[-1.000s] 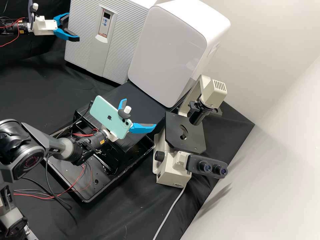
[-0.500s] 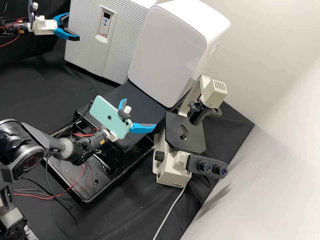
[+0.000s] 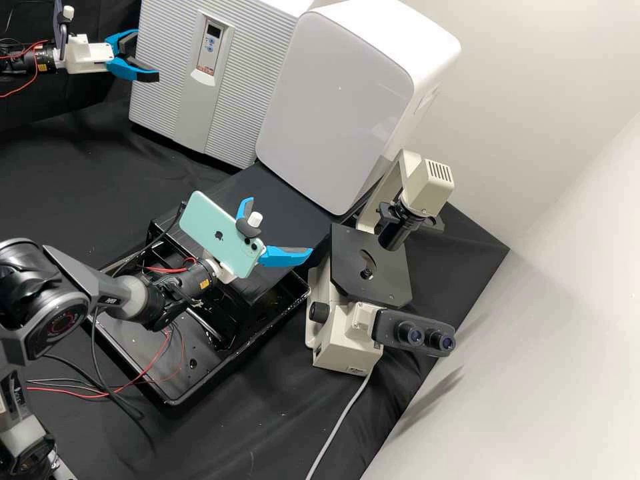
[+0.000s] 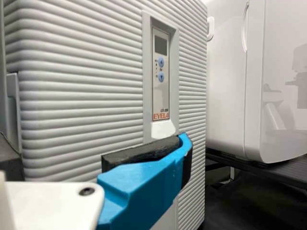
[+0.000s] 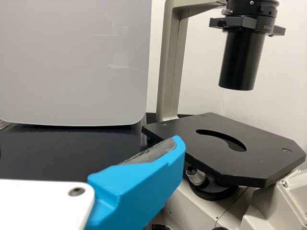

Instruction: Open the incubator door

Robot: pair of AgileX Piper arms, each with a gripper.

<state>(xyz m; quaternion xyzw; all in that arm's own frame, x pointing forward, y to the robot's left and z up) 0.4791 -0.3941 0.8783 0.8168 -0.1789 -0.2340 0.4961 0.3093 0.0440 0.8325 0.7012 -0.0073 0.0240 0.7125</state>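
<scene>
The incubator is a pale grey ribbed box at the back in the high view, its door closed. A control panel sits in its smooth centre strip. My left gripper stands open at the incubator's left edge, nothing between its fingers. In the left wrist view, one blue finger of the left gripper lies before the ribbed front; a grey piece shows at the box's side edge. My right gripper is open and empty over the black platform; the right wrist view shows a finger of the right gripper.
A white rounded cabinet stands just right of the incubator. The microscope is right of my right gripper. A black tray with cables lies under the right arm. A green phone is mounted on that arm.
The left arm's wrist has shifted very slightly, its red wire now hanging a little lower; its fingers stay open. The right arm has kept still.
</scene>
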